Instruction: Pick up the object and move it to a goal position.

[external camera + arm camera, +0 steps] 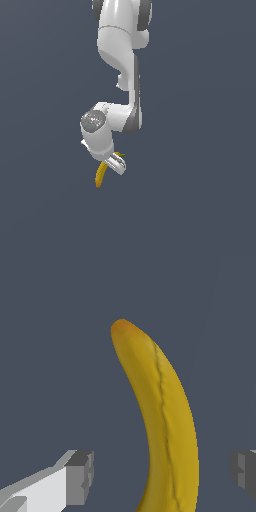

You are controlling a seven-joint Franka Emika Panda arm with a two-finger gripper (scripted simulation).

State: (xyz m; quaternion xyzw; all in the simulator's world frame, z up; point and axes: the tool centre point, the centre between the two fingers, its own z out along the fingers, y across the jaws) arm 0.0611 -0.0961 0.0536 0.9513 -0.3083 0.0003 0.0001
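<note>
Yellow banana (162,421) between spread fingers (80,476) of hand (162,476), untouched.

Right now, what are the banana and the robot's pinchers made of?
The banana looks like real fruit peel: matte yellow, a dark seam along it, a brownish-orange tip. The gripper fingers look like hard grey pads on smooth white plastic or painted metal; a render can't settle which.

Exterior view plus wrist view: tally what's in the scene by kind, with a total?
Banana: 1
Robot arm: 1
Gripper: 1, fingers either side of the banana and apart from it
Total: 3
</note>
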